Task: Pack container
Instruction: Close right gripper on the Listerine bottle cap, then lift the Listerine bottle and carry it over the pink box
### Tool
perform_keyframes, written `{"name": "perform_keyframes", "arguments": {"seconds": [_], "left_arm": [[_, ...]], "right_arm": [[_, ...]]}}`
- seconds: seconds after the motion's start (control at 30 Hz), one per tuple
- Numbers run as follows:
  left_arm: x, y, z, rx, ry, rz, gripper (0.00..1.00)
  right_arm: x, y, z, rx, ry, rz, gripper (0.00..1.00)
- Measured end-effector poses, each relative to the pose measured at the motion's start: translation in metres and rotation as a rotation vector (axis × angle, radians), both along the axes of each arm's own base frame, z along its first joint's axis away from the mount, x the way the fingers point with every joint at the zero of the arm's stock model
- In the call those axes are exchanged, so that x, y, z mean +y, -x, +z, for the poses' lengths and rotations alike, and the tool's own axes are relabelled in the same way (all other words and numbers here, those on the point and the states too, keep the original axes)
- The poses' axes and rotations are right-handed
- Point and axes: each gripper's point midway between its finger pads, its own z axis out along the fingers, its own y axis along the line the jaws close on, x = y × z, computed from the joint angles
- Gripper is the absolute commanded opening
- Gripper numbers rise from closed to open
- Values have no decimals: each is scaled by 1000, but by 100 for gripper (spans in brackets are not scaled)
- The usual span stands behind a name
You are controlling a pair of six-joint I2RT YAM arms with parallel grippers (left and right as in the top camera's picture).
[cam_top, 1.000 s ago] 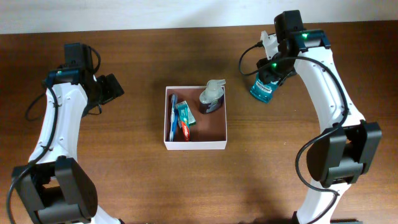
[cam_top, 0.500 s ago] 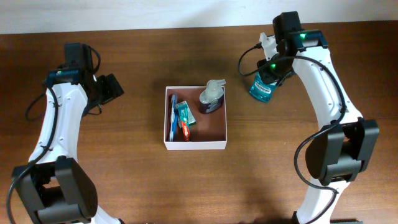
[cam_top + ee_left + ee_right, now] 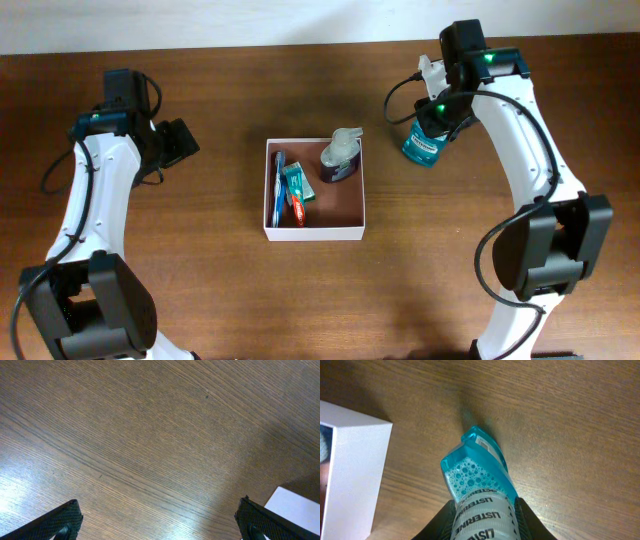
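Container [image 3: 315, 234] sits mid-tabletop [image 3: 230, 290], w/ toothpaste [image 3: 296, 190] on its left side & a grey bottle [image 3: 340, 158] in its far-right corner. Right of it, a bit farther back, my right jaws grip a blue mouthwash bottle [image 3: 422, 147]. My left jaws gape wide above the wood, well left.

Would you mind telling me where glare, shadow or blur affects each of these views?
Overhead: evenly lit and sharp, with no glare on the table. Left wrist: a pale sheen of glare across the lower table, and a dark shadow at right above the container corner. Right wrist: the bottle is sharp, while the container wall is nearly washed out to plain white.
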Motion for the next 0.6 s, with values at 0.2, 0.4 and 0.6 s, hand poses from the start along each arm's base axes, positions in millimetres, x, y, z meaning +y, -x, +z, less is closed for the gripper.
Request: {"name": "perform_keyframes", "arguments": {"seconds": [0.2, 0.4, 0.6], "left_arm": [[0, 0, 0, 0, 0, 0, 99], [0, 0, 0, 0, 0, 0, 99], [0, 0, 0, 0, 0, 0, 99]], "right_arm": [[-1, 10, 18, -12, -6, -21, 27], [-2, 24, 30, 3, -12, -47, 27], [-5, 49, 39, 65, -15, -88, 27]]}}
